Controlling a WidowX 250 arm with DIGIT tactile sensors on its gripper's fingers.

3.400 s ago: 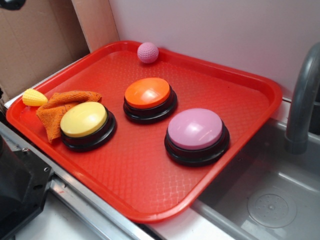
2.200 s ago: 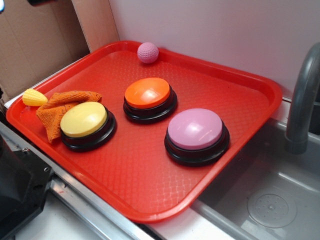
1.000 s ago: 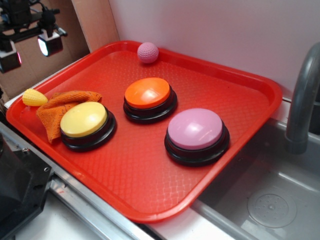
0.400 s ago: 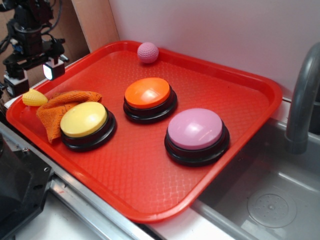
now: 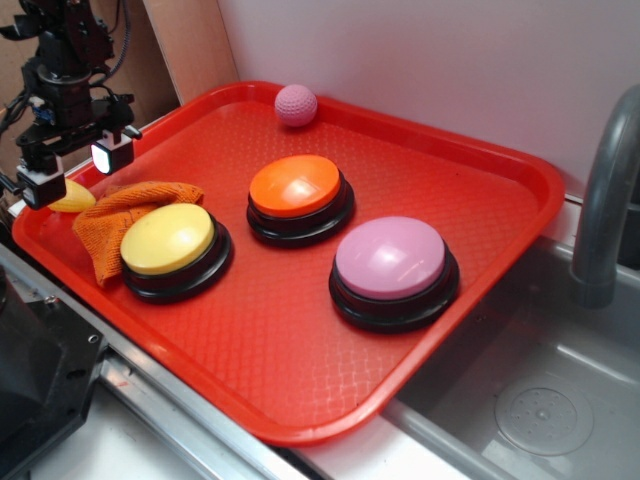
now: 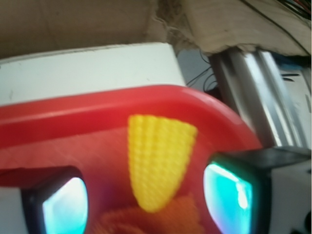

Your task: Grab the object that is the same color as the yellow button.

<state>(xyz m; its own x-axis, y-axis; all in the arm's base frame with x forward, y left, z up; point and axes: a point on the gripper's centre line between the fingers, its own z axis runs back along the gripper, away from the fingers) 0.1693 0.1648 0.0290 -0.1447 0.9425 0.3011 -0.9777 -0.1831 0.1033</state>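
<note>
So the tool (image 5: pixel 77 170) is spread wide, hanging right over the corn cob (image 6: pixel 158 158) with a pad on either side, not touching. Corn sits in the red tray's (image 5: pixel 480 150) corner against the orange cloth (image 5: pixel 120 215), near the yellow button (image 5: pixel 168 238).

exterior high over tray (image 5: pixel 520 170), wrist close above corn (image 6: pixel 158 161); both share corn

Red tray (image 5: pixel 520 180) with orange cloth (image 5: pixel 115 215), pink ball (image 5: pixel 295 104), orange-domed button (image 5: pixel 297 190), pink-domed button (image 5: pixel 392 262).
</note>
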